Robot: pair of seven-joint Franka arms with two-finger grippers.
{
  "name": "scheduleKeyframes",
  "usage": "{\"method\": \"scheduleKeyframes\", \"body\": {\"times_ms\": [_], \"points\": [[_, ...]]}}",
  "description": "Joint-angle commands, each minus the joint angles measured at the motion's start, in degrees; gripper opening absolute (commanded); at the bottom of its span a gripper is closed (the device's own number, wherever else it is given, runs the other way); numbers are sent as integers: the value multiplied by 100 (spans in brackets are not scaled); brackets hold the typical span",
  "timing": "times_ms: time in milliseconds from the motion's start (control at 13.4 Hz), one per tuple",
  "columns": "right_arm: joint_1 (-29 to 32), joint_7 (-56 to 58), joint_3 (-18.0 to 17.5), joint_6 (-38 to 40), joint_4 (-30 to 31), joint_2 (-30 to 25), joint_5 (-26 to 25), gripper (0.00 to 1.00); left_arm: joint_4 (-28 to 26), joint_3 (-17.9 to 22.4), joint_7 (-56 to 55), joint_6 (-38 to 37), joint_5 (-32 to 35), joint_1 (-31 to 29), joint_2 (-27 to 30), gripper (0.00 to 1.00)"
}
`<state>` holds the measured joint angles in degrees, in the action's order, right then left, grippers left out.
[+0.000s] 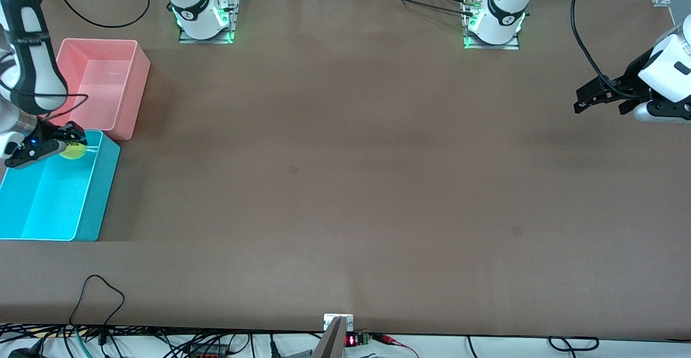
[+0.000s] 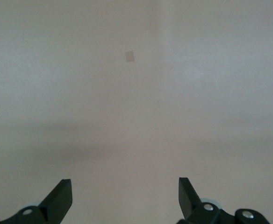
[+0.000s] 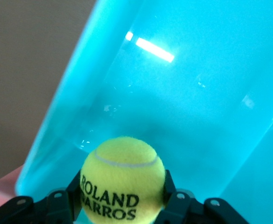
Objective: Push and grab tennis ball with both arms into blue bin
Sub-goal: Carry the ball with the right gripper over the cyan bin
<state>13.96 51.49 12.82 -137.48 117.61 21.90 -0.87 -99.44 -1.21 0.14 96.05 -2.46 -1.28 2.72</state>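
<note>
The yellow-green tennis ball (image 1: 73, 150) with black lettering sits between the fingers of my right gripper (image 1: 69, 143), which is shut on it over the blue bin (image 1: 32, 207), at the bin's end nearest the pink bin. In the right wrist view the tennis ball (image 3: 122, 179) fills the jaws above the blue bin's floor (image 3: 197, 93). My left gripper (image 1: 600, 99) is open and empty, held above the bare table at the left arm's end. In the left wrist view its fingertips (image 2: 61, 196) stand wide apart over the plain table.
A pink bin (image 1: 116, 109) stands beside the blue bin, farther from the front camera. Both bins are at the right arm's end of the brown table (image 1: 345, 158). Cables lie along the table's front edge (image 1: 97, 298).
</note>
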Motion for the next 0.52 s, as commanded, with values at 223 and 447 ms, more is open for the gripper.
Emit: {"method": "scheduleKeyframes", "body": {"times_ms": [223,447], "points": [[72,-157,159,-77,-344,578,69,13,109,-73,-23,-68,-17,58,-26,100],[89,-184,168,-68,-344,640,95,45,100,-116,-58,-86,0,58,-17,100]]}}
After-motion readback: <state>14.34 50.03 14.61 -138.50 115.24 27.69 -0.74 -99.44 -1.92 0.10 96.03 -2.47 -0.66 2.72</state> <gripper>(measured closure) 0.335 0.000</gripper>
